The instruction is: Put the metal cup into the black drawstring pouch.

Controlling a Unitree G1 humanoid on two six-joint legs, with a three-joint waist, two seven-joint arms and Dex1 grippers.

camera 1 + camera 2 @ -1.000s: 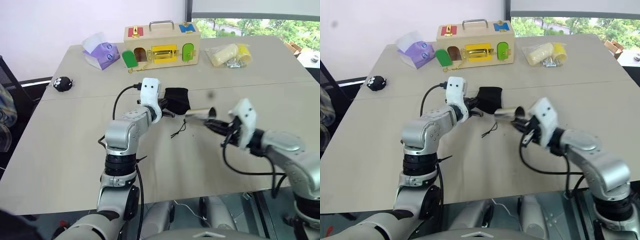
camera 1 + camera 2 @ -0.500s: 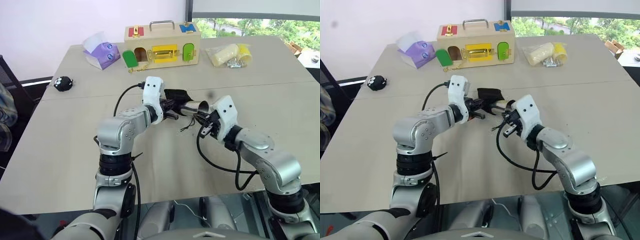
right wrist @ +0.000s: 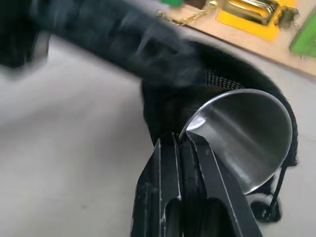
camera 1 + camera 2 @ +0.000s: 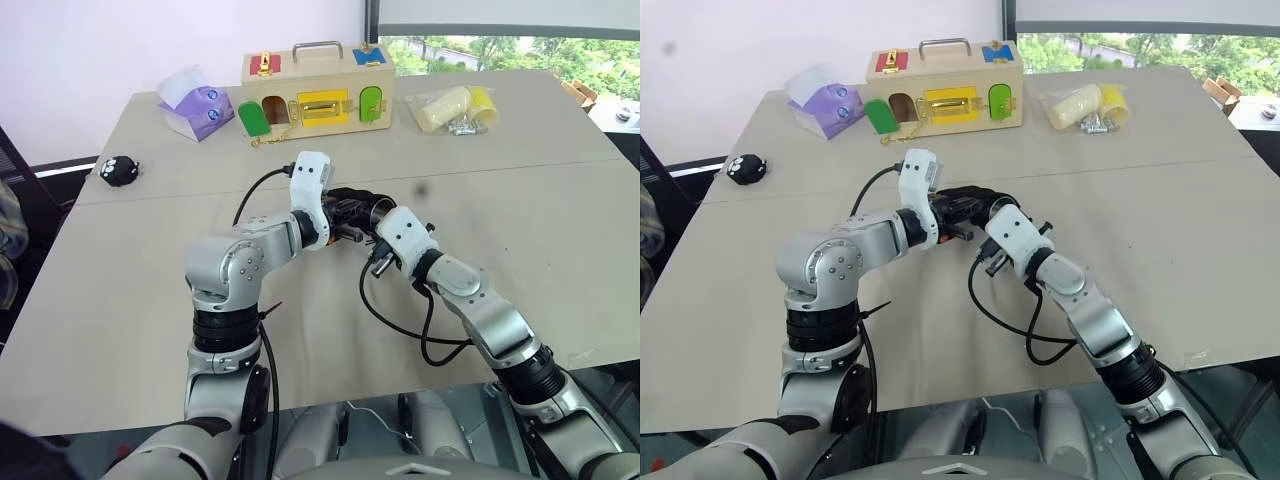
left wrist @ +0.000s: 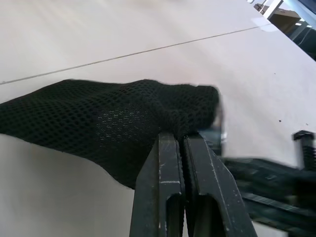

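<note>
Both end effectors are pinched tight. My left end effector (image 5: 181, 143) clamps the edge of the black drawstring pouch (image 5: 113, 123), holding it up off the surface (image 4: 120, 300). My right end effector (image 3: 183, 143) grips the rim of the metal cup (image 3: 247, 133).

A second ago the cup was out in the open, held well apart from the pouch on my right side. Since then my right arm has swung in toward the left, and the right wrist view now has the cup's base end sitting inside the pouch's mouth, with black cloth ringing it. I judge the insertion is under way but not finished: the open rim still faces my wrist, and I have not let go.

By my count there is one cup and one pouch. Farther back on the surface sit one wooden latch box (image 4: 316, 88), one purple tissue pack (image 4: 196, 104), one clear bag with yellow pieces (image 4: 455, 108), and one small black fuzzy toy (image 4: 122, 169).
</note>
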